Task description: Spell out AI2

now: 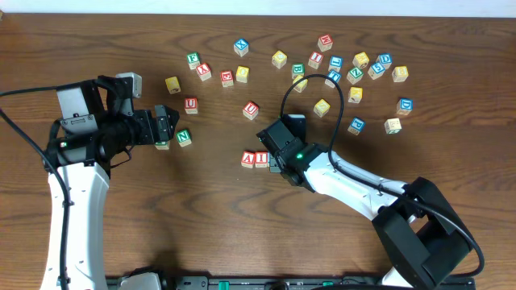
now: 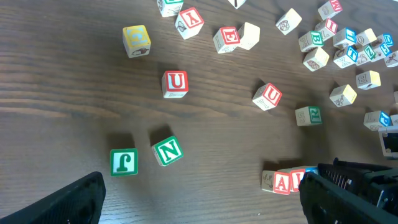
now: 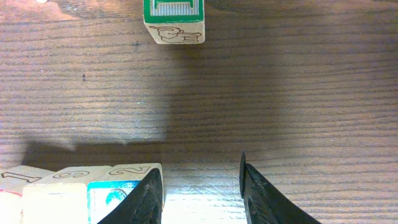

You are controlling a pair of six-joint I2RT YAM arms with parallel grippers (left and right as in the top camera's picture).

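Observation:
A red A block [image 1: 248,159] and a red I block [image 1: 262,159] stand side by side mid-table; they also show in the left wrist view, the A block [image 2: 281,182] beside the I block [image 2: 296,178]. A blue 2 block [image 3: 118,186] sits at the end of this row, just outside my right gripper's left finger. My right gripper [image 3: 200,183] is open with only bare table between its fingers; in the overhead view the right gripper [image 1: 280,164] covers the 2 block. My left gripper [image 1: 165,127] hangs wide open and empty at the left, as the left wrist view [image 2: 202,202] also shows.
A green J block [image 2: 123,162] and a green N block [image 2: 167,150] lie near my left gripper. Two red U blocks [image 2: 175,83] [image 2: 268,96] lie further back. Many loose blocks [image 1: 355,68] are scattered at the back right. A green block [image 3: 174,18] lies ahead of my right gripper.

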